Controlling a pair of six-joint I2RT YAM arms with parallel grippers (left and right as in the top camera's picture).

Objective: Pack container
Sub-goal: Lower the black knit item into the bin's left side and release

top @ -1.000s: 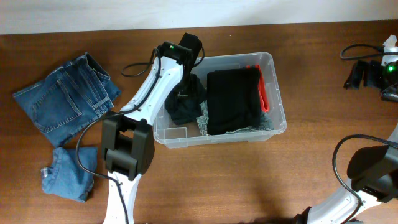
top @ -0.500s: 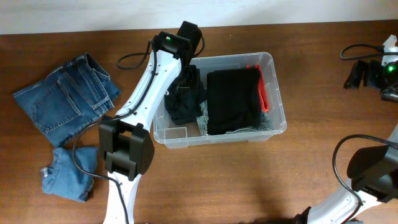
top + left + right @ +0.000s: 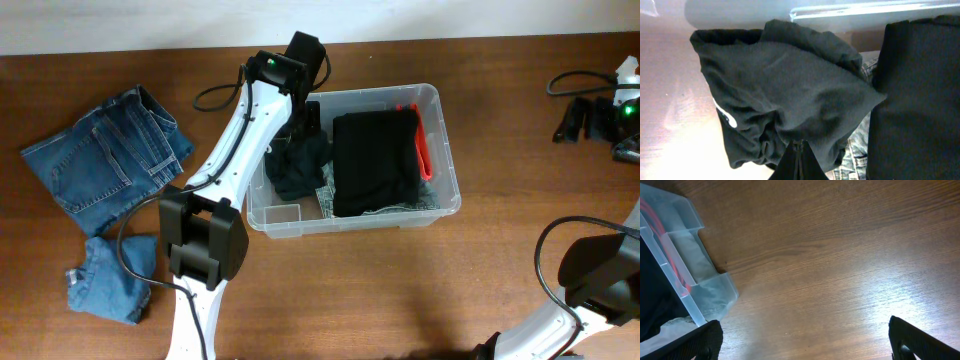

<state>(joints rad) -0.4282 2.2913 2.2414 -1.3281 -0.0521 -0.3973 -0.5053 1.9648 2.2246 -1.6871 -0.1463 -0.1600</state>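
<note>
Nearest you, at the left front of the table (image 3: 500, 200), lies a small piece of denim (image 3: 105, 282). Farther in on the same side, a pair of blue jeans (image 3: 105, 155) is spread flat, well apart from the container.

The container (image 3: 350, 226) sits around the middle of the table, one long side toward you, with a clear moulded panel at its near left corner. Inside, on the left, you have a crumpled black garment (image 3: 298, 162). Just beside it on the right, a folded black garment (image 3: 375, 160) fills the middle of the container. A red strip (image 3: 424, 140) runs along that garment's right edge, and a grey patterned cloth (image 3: 425, 195) shows beneath it.

Your left gripper (image 3: 798, 150) reaches down over the container's far left part, directly above the crumpled black garment, with its jaws pressed together. In the wrist view the tips lie against the black cloth, and you cannot tell whether any fabric is nipped between them.

Your right gripper (image 3: 804, 325) is out at the far right of the table, well apart from the container, with its jaws spread wide over the wood. Its wrist view catches a corner of the container at the left edge.
</note>
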